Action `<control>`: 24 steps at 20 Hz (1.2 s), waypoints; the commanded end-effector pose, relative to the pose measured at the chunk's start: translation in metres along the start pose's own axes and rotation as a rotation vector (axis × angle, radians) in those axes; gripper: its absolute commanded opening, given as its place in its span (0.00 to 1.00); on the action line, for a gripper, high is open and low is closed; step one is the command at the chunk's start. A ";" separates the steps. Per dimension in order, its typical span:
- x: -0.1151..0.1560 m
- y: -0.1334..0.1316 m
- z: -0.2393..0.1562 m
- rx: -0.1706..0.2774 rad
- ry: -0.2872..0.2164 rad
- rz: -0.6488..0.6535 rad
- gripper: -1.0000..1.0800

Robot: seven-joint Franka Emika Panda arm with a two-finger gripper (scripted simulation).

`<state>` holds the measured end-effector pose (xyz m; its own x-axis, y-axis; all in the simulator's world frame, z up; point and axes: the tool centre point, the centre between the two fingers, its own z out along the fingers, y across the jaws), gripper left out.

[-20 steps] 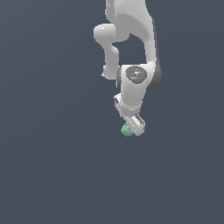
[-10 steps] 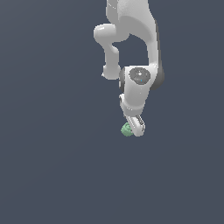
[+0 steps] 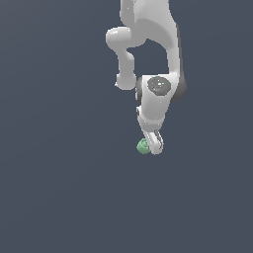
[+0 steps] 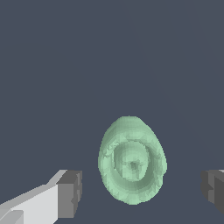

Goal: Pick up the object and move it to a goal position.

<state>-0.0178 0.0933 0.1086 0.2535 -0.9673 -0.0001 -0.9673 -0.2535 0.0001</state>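
The step in hand looks like the final approach before the grasp: the pale green object (image 4: 132,160) sits between the two dark finger pads (image 4: 70,193), with clear space on each side of it, so the fingers are spread and grasp nothing yet. To do this well, the gripper (image 3: 153,144) should be centred so that both pads meet the knob's rounded rim at the same time; in the wrist view the object lies somewhat nearer one pad than the other, so a small sideways correction before closing would likely keep it from being nudged aside. Because the piece is small and round, with concentric rings on its face, I judge that it could roll or squirt out under an uneven pinch, so a slow, even closing low on its body seems wise. In the exterior view the white arm (image 3: 150,29) reaches down from the top of the picture, its wrist turned downward and the hand tilted slightly, with the object (image 3: 144,146) just beside the fingertips on the exterior view's left. The plain dark surface (image 3: 59,197) shows no edge or corner, and no goal marker is visible.
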 end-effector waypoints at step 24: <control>0.000 0.000 0.050 0.000 0.000 0.005 0.00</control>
<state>-0.0176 0.0931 0.0594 0.2485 -0.9686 0.0001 -0.9686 -0.2485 -0.0012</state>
